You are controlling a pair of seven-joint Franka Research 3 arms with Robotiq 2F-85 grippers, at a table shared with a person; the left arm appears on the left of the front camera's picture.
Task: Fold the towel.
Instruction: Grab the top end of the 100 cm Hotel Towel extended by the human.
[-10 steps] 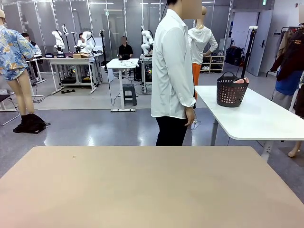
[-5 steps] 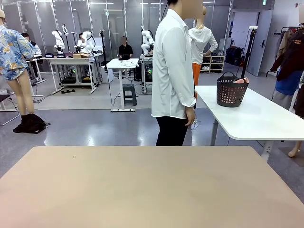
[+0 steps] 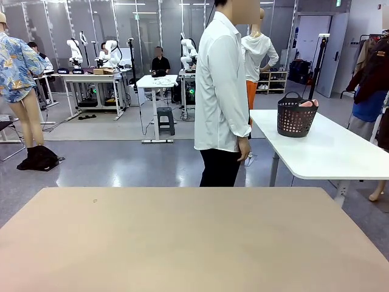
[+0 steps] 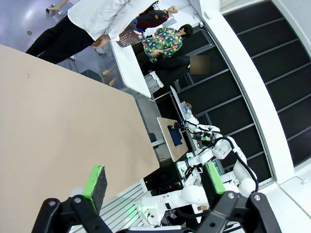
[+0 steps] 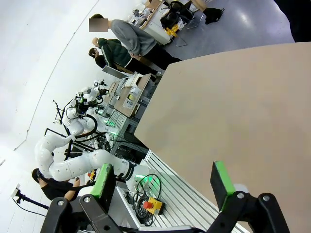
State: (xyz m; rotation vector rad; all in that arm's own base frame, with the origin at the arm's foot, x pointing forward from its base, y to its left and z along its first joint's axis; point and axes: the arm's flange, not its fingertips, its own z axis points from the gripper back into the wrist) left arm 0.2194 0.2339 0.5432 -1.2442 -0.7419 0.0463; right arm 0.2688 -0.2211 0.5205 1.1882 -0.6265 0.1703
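Front view, left to right: the beige table (image 3: 182, 243) was seen spanning the foreground. Behind its far edge a person (image 3: 220, 91) in a white shirt was shown standing side-on, turned towards the right, with one hand (image 3: 243, 148) hung at the hip. To the right of the person a white table (image 3: 340, 161) was placed, well apart from the beige one, and a black perforated basket (image 3: 296, 118) was set upright near its far left corner. The towel (image 3: 308, 103) was found inside that basket, where a salmon-pink bunch could just be seen above the rim on the right side; how it was folded could not be told. Left wrist view: the left gripper (image 4: 154, 179) was shown with its jaws spread wide and its green pads (image 4: 95, 180) well apart. Nothing was gripped between them, and the beige table was seen beyond. Right wrist view: the right gripper (image 5: 163, 180) was likewise shown fully parted, with an edge of the beige table beyond it, and no object was held.
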